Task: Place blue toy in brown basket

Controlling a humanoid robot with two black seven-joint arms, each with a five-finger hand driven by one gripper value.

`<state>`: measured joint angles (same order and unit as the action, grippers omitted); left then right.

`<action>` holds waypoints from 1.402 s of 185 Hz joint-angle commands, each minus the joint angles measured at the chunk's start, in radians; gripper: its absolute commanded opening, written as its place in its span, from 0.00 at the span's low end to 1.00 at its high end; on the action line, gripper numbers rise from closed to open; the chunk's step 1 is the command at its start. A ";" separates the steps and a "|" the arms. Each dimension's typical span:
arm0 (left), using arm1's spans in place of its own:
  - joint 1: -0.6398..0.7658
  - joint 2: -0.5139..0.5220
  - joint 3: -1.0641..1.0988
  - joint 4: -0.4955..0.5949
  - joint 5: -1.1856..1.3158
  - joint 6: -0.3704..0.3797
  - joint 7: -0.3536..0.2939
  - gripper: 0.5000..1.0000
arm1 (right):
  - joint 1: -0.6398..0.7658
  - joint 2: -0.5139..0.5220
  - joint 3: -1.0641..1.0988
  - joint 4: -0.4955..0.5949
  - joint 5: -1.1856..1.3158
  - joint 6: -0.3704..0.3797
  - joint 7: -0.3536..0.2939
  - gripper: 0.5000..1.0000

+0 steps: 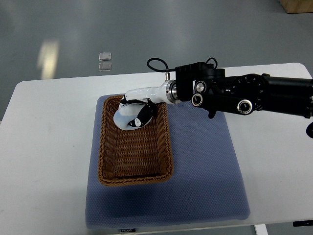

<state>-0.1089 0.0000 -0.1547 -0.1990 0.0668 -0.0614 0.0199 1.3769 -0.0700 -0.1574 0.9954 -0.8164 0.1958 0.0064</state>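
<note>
One arm is at work — the right arm, black and jointed, reaching in from the right edge across the far part of the table. Its white hand hangs over the far end of the basket, fingers curled down around the toy, a pale blue rounded thing that sits between the fingers and just above or on the wicker floor; which of the two cannot be told from this steep angle. The toy's shape is hard to read: the fingers cover its far side, and dark markings on the fingertips blur into it.

A small label sits at the near edge of the mat, white letters on black, too small to read. No other writing can be made out.

The basket lies lengthwise on the left half of the blue-grey mat, its left rim close to the mat's left edge. Its near two-thirds are open wicker. To the right of the basket the mat is bare up to its right edge, and bare white table runs on both sides of the mat.

Beyond the table's far edge, on the grey floor, lie two small clear squares, one just behind the other. A brown box corner is cut off at the top right. A black cable loops up at the wrist.
</note>
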 commanded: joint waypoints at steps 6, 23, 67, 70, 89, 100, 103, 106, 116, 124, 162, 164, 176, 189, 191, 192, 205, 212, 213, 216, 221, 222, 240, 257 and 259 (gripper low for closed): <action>0.000 0.000 0.000 -0.003 0.001 0.000 0.000 1.00 | -0.035 0.068 -0.040 -0.047 -0.012 -0.029 0.000 0.12; 0.000 0.000 0.000 -0.005 0.001 0.000 0.000 1.00 | -0.073 0.070 -0.044 -0.067 -0.013 -0.044 0.000 0.15; 0.000 0.000 0.001 -0.007 -0.001 0.000 0.000 1.00 | -0.121 0.070 -0.042 -0.096 -0.012 -0.064 0.003 0.48; 0.000 0.000 0.001 -0.007 0.001 0.000 0.000 1.00 | -0.122 0.070 -0.044 -0.096 -0.012 -0.064 0.004 0.50; 0.000 0.000 0.001 -0.002 0.001 0.000 -0.001 1.00 | -0.130 0.070 -0.042 -0.096 -0.010 -0.062 0.009 0.68; 0.000 0.000 0.001 0.000 -0.001 0.000 0.000 1.00 | -0.128 0.070 -0.040 -0.096 -0.007 -0.061 0.009 0.72; 0.000 0.000 0.001 0.000 0.001 0.000 0.000 1.00 | -0.127 0.070 -0.040 -0.096 -0.006 -0.059 0.011 0.72; 0.000 0.000 0.001 0.001 0.001 0.000 0.000 1.00 | -0.125 0.070 -0.039 -0.096 -0.003 -0.058 0.011 0.72; 0.000 0.000 0.001 0.001 0.001 0.000 0.000 1.00 | -0.116 0.070 -0.028 -0.096 0.008 -0.052 0.011 0.73; 0.000 0.000 0.001 0.001 0.001 0.000 0.000 1.00 | -0.111 0.070 -0.013 -0.095 0.010 -0.050 0.011 0.78; 0.000 0.000 0.003 0.001 0.001 0.000 0.000 1.00 | -0.044 -0.024 0.177 -0.078 0.083 0.011 0.018 0.79; 0.000 0.000 0.003 0.001 0.001 0.002 0.000 1.00 | -0.042 -0.031 0.187 -0.077 0.092 0.017 0.020 0.79; 0.000 0.000 0.003 0.001 0.001 0.000 0.000 1.00 | -0.036 -0.077 0.253 -0.075 0.154 0.037 0.021 0.79; 0.000 0.000 0.003 0.003 0.001 0.002 0.000 1.00 | -0.048 -0.131 0.335 -0.075 0.215 0.039 0.021 0.79; 0.000 0.000 0.003 0.001 0.001 0.000 0.000 1.00 | -0.050 -0.139 0.349 -0.075 0.223 0.039 0.021 0.79; 0.000 0.000 0.003 0.001 0.001 0.000 0.000 1.00 | -0.050 -0.139 0.349 -0.075 0.223 0.039 0.021 0.79; 0.000 0.000 0.003 0.001 0.001 0.000 0.000 1.00 | -0.102 -0.186 0.455 -0.077 0.276 0.039 0.021 0.79; 0.000 0.000 0.003 0.000 0.001 0.002 0.000 1.00 | -0.142 -0.205 0.512 -0.077 0.298 0.039 0.023 0.79; 0.000 0.000 0.003 -0.002 0.001 0.000 0.000 1.00 | -0.157 -0.211 0.533 -0.077 0.306 0.039 0.023 0.79; 0.000 0.000 0.003 -0.002 0.001 0.000 0.000 1.00 | -0.170 -0.215 0.555 -0.078 0.313 0.039 0.023 0.79; 0.000 0.000 0.003 -0.003 0.001 0.000 0.000 1.00 | -0.202 -0.222 0.604 -0.080 0.329 0.036 0.023 0.79; 0.000 0.000 0.003 -0.003 0.001 0.000 0.000 1.00 | -0.217 -0.222 0.631 -0.081 0.336 0.033 0.024 0.79; 0.000 0.000 0.003 -0.005 0.001 0.000 0.000 1.00 | -0.369 -0.215 0.892 -0.086 0.421 0.030 0.024 0.79; 0.000 0.000 0.003 -0.003 0.001 0.000 0.000 1.00 | -0.521 -0.208 1.081 -0.087 0.514 0.030 0.026 0.79; 0.000 0.000 0.003 -0.005 0.001 0.002 0.000 1.00 | -0.535 -0.206 1.096 -0.087 0.523 0.031 0.026 0.79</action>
<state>-0.1089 0.0000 -0.1518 -0.2039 0.0672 -0.0605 0.0199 1.0016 -0.2830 0.7335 0.9098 -0.3906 0.2259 0.0310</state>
